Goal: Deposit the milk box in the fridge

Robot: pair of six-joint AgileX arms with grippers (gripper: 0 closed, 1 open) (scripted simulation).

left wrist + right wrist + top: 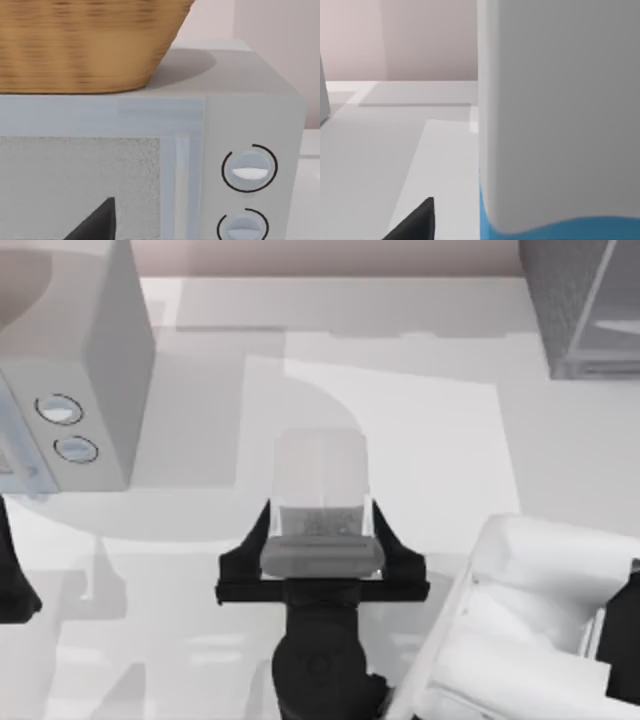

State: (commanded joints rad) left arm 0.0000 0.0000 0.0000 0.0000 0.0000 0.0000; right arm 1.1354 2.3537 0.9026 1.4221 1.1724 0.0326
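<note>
the milk box (530, 625) sits in the middle of the top view, its top showing as a pale, rounded block; in the right wrist view it is a broad, flat white wall (555, 115) with a curved strip of bright blue body along its lower edge. the right gripper (618, 625) is a black forked shape at the carton's near side, and one dark pointed finger (415, 222) shows just beside the carton, but whether the fingers clamp the box or stand open i cannot tell. the fridge (580, 310) stands well apart at the far right corner of the desk (200, 340), dark grey and speckled, with a paler frame and a smooth light panel. in the middle of the smooth, pale desk is the black right gripper, with the milk box at its fingers. at far left is a boxy light grey appliance (90, 360) with two round dials and a grainy window, a woven tan basket (85, 45) resting on top. the left gripper (12, 585) waits at the left edge facing that appliance; its fingers' state cannot be told.
</note>
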